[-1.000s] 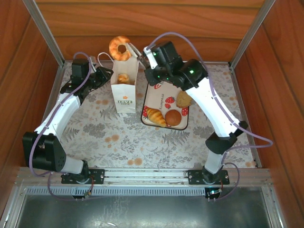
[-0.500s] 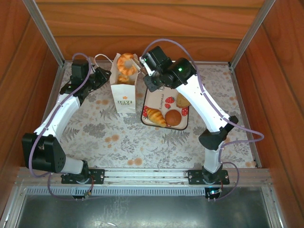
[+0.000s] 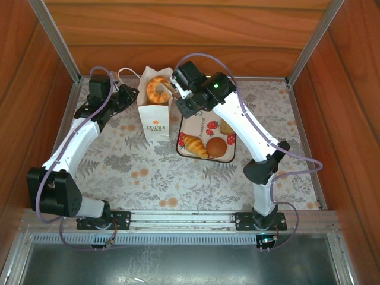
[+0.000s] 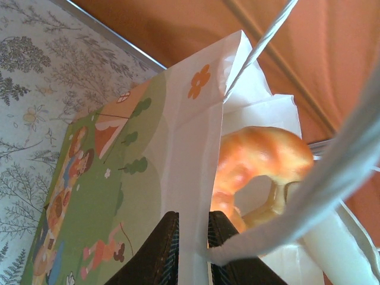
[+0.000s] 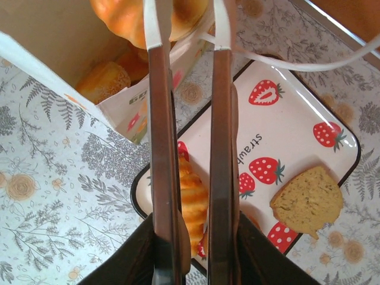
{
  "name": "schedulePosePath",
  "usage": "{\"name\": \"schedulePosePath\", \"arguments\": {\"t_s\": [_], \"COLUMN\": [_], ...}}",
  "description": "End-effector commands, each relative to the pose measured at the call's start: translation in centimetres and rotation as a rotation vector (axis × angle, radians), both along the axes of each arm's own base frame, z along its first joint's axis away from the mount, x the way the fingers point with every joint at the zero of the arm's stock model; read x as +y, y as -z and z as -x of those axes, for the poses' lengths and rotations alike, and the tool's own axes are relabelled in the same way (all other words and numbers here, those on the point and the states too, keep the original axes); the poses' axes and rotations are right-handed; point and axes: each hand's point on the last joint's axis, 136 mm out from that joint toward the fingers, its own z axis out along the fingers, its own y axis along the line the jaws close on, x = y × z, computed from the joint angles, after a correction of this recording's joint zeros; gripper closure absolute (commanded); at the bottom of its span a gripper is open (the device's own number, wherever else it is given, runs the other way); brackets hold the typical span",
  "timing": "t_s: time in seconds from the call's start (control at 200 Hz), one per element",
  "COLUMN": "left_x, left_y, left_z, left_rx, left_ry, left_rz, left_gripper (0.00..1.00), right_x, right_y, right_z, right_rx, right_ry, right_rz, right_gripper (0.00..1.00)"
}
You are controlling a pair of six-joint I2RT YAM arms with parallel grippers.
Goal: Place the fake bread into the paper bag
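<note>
Ring: glossy golden toy pastry, lying in the bag's mouth.
Bag: white paper, upright, printed; a small bun inside.
Right gripper: narrow gap, ring's edge between the tips; gripped or loose, cannot tell.
Left gripper: part open around bag's side wall.
Tray: smooth, strawberry-printed, beside bag; ridged croissant, tan roll on it.
Cloth: floral, under all.
</note>
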Motion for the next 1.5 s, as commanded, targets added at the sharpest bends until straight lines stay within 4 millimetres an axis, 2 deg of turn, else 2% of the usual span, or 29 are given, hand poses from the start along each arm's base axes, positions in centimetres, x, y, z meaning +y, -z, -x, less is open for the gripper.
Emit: {"name": "schedulePosePath", "arguments": {"t_s": [0.0,0.105,0.23,0.405,0.56,0.775,0.855,0.87,0.895,1.015,1.175,1.299,1.494], "left_x": [0.1,0.0,0.0,-0.2,-0.2,0.4,0.9,1.0,1.3,2.7,5.0,6.5,7.7], "left_y": [-0.3,-0.5,-0.8,-1.3,-2.0,-2.5,-2.6,-2.6,-2.7,-2.5,-2.3,-2.0,-1.5], "left_z": [0.7,0.8,0.8,1.0,1.3,1.9,2.2,2.3,2.5,3.2,4.7,6.1,7.6], "left_rx": [-0.009,-0.013,-0.019,-0.029,-0.044,-0.069,-0.081,-0.082,-0.086,-0.102,-0.132,-0.153,-0.189], "left_ry": [0.005,0.007,0.012,0.022,0.025,0.001,-0.017,-0.023,-0.032,-0.09,-0.182,-0.248,-0.299], "left_rz": [-0.017,-0.015,-0.011,-0.001,0.003,-0.011,-0.027,-0.03,-0.033,-0.058,-0.095,-0.114,-0.13], "left_gripper": [0.79,0.79,0.78,0.68,0.58,0.37,0.31,0.3,0.29,0.24,0.2,0.16,0.01], "right_x": [0.4,0.4,0.4,0.4,0.1,-2.1,-3.0,-3.8,-4.2,-6.7,-9.9,-11.4,-12.1], "right_y": [-1.9,-2.7,-3.8,-6.3,-9.2,-12.0,-12.1,-12.8,-12.9,-11.9,-8.5,-4.1,4.9], "right_z": [0.3,0.3,0.4,1.0,2.4,4.7,5.4,6.0,6.3,7.1,7.9,8.9,10.3], "right_rx": [-0.029,-0.046,-0.067,-0.101,-0.127,-0.154,-0.152,-0.166,-0.171,-0.179,-0.115,-0.02,0.177], "right_ry": [-0.002,-0.001,-0.005,-0.027,-0.056,-0.052,-0.038,-0.036,-0.036,0.019,0.117,0.163,0.181], "right_rz": [-0.052,-0.069,-0.092,-0.171,-0.263,-0.339,-0.35,-0.367,-0.37,-0.342,-0.296,-0.24,-0.091], "right_gripper": [0.65,0.61,0.61,0.62,0.63,0.63,0.63,0.63,0.63,0.63,0.63,0.63,0.63]}}
